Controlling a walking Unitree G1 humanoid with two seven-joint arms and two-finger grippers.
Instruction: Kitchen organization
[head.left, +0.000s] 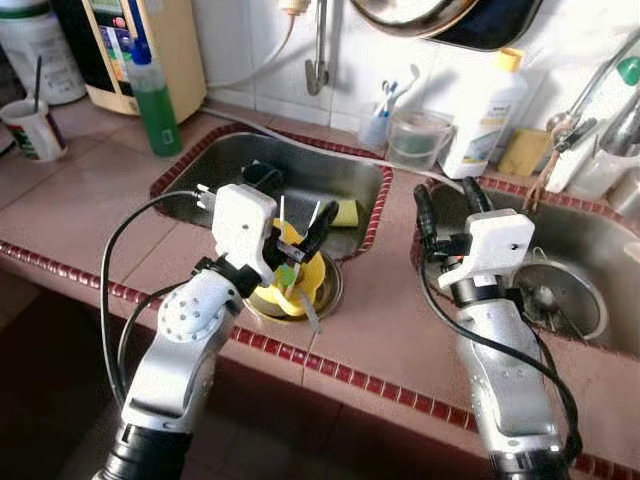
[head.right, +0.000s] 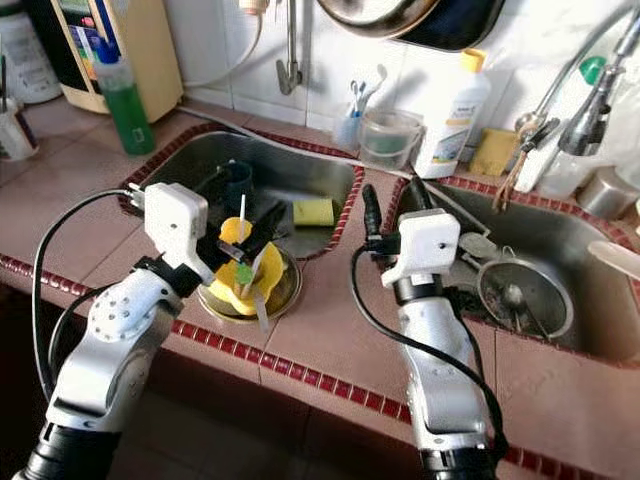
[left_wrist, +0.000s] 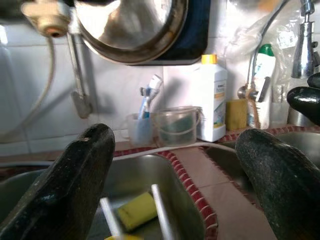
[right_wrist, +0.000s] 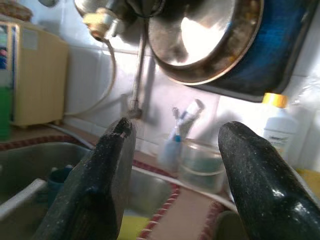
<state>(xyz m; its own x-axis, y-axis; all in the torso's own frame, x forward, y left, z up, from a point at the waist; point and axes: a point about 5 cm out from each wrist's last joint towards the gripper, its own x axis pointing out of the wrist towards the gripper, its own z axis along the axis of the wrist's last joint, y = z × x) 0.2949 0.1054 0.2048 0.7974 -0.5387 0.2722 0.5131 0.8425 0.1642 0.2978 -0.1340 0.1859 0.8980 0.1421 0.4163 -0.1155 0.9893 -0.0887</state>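
My left pincer (head.left: 293, 215) spread wide over the yellow bowl (head.left: 292, 283) by the sink (head.left: 330, 170), right pincer (head.left: 446, 205) likewise agape, empty.

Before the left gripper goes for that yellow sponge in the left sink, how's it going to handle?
The yellow sponge is probably soft and light, so it should squash between the fingers rather than resist. It lies flat on the left sink floor, unlikely to roll. If wet, it may be heavier and drip. The left gripper is open above the bowl.
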